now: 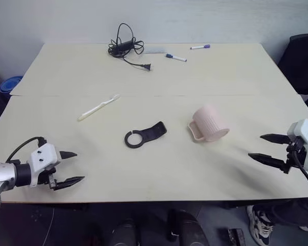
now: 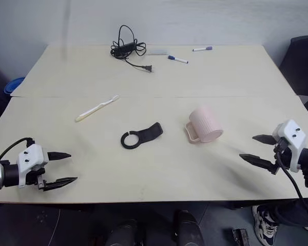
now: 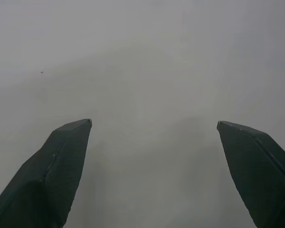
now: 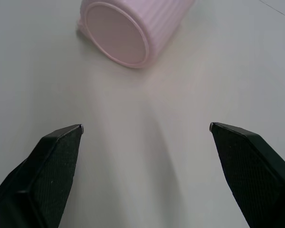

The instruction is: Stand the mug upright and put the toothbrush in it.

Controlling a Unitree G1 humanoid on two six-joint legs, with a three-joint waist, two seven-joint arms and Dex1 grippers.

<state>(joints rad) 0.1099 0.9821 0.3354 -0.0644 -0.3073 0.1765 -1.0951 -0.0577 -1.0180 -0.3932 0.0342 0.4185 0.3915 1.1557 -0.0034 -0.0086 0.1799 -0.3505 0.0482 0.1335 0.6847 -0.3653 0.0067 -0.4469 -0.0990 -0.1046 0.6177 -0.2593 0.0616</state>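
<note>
Left eye view: mug [image 1: 209, 123] lay on side right of surface [image 1: 159, 174] centre, handle toward black ring-ended tool [image 1: 145, 136] just left of it. Toothbrush [image 1: 98, 107] lay left of centre, well apart from mug. Far edge held black cable tangle [image 1: 126, 46] and two marker pens [image 1: 176, 58]. Left gripper [image 1: 70, 167] near front left corner, fingers spread wide, empty. Right gripper [image 1: 267, 147] near right edge, fingers wide apart, empty, mug's base facing it. Mug's mouth hidden.

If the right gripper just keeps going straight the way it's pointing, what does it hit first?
Most likely the mug, lying on its side. It sits ahead of the open right gripper, slightly off its centre line, with bare table between.
</note>
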